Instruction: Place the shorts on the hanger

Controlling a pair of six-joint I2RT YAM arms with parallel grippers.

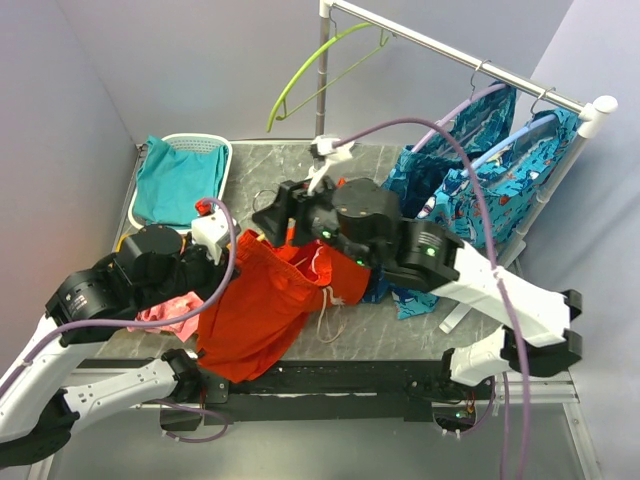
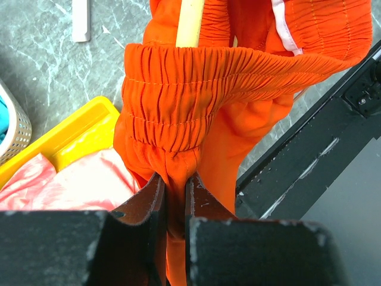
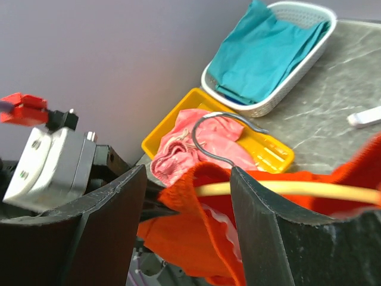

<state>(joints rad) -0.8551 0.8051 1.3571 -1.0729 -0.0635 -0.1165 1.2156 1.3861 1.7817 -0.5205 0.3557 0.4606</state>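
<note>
While left pincer [image 2: 174, 183] clamps the shorts [image 2: 208, 77], right pincer [image 3: 187, 174] stands open by the hanger [image 3: 297, 189].

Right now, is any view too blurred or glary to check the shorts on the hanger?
Top view: even light, no glare, though the right arm overlaps the shorts at the waist. Left wrist view: waistband and hanger crisp; only the left gripper itself looks soft. Right wrist view: hook sharp, fabric at the right edge blurred, right gripper dark.
</note>
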